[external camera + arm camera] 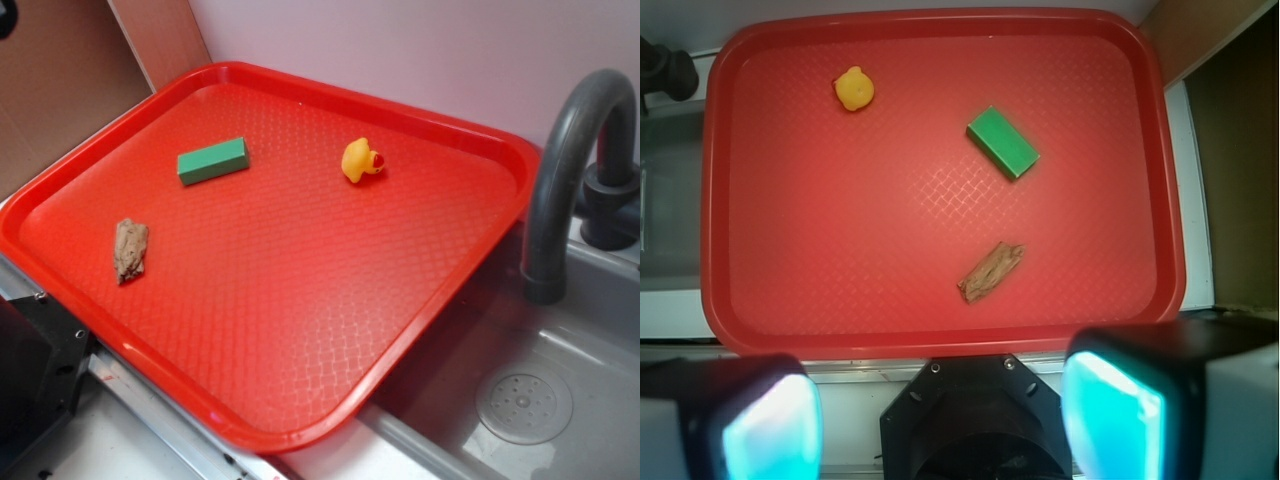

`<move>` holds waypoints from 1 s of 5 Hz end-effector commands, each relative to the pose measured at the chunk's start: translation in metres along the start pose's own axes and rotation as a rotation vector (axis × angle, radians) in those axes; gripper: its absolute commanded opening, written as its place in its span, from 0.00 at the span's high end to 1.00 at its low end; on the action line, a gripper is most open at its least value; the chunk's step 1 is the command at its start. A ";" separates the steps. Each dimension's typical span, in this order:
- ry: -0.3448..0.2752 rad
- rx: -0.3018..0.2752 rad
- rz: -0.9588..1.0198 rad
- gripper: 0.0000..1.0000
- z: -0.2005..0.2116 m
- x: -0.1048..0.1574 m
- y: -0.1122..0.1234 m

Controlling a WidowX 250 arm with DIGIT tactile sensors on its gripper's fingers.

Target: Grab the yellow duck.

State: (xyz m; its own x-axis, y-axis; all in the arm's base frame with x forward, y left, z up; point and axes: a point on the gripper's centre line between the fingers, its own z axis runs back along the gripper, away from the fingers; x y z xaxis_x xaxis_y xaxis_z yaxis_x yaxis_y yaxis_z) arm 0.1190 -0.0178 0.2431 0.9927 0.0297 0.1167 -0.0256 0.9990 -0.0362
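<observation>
Red plastic tray [300,330] with a bumpy pattern is lying over a grey sink [560,400]. On it the yellow duck [360,160], a green block [212,160] and a rough brown lump [130,249] are sitting well apart. The gripper [940,415] is hanging above the tray edge with its fingers [1110,410] spread wide, holding nothing.

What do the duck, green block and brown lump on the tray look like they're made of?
Yellow duck: likely soft rubber or vinyl; smooth, slightly glossy, rounded moulded shape.
Green block: matte, sharp-edged, uniform colour; could be foam or painted wood, can't tell.
Brown lump: rough, fibrous, streaky surface; looks like bark or a textured plastic imitation.
</observation>
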 end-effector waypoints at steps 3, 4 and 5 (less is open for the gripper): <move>-0.110 0.037 0.356 0.00 -0.020 0.042 -0.013; -0.154 0.019 0.392 0.00 -0.039 0.065 -0.022; -0.156 -0.038 0.339 0.00 -0.063 0.090 -0.037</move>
State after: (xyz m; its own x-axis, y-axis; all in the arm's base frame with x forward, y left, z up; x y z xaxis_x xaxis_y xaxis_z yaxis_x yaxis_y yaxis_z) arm 0.2156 -0.0535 0.1826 0.9055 0.3611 0.2231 -0.3453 0.9323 -0.1078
